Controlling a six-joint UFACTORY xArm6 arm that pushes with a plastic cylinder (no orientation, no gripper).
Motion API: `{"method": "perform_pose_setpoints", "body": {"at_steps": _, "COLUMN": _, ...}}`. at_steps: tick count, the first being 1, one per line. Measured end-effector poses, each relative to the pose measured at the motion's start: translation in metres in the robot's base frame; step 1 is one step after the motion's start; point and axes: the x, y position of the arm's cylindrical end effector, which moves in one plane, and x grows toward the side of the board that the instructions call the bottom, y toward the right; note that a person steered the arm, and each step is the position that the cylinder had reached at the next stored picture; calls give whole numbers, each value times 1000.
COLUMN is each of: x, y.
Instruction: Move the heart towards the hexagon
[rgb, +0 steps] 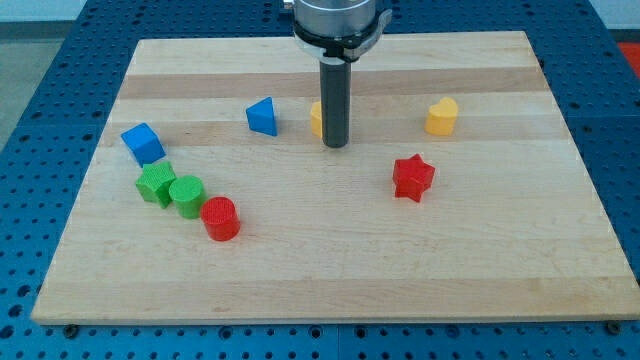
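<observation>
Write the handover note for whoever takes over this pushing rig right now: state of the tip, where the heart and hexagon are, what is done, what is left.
My tip is down on the board near the top centre, right in front of a yellow block it mostly hides; that block's shape cannot be made out, though it may be the hexagon.
The yellow heart sits to the view's right of the tip, apart from it and untouched.
Done: nothing visible; the heart and the hidden yellow block are well apart.
Left: bring the tip round to the heart's right side and push it leftward.
The red star lies below that path.
</observation>
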Motion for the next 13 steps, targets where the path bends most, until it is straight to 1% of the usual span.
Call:
{"method": "perform_pose_setpoints", "body": {"at_steps": 1, "x": 8, "y": 4}}
{"method": "perform_pose_setpoints", "body": {"at_steps": 2, "x": 31, "y": 65}}
{"method": "perform_pose_setpoints", "body": {"at_steps": 3, "x": 22, "y": 123}}
{"method": "perform_pose_setpoints", "body": {"at_steps": 4, "x": 22, "y": 128}}
{"method": "perform_pose_setpoints", "body": {"at_steps": 5, "x": 22, "y": 148}}
{"method": "perform_pose_setpoints", "body": {"at_steps": 6, "x": 20, "y": 186}}
{"method": "perform_pose_setpoints", "body": {"at_steps": 7, "x": -23, "y": 204}}
{"method": "perform_pose_setpoints", "body": {"at_steps": 8, "x": -35, "y": 204}}
{"method": "perform_pose_setpoints", "body": {"at_steps": 11, "x": -31, "y": 155}}
{"method": "perform_pose_setpoints", "body": {"at_steps": 13, "x": -31, "y": 150}}
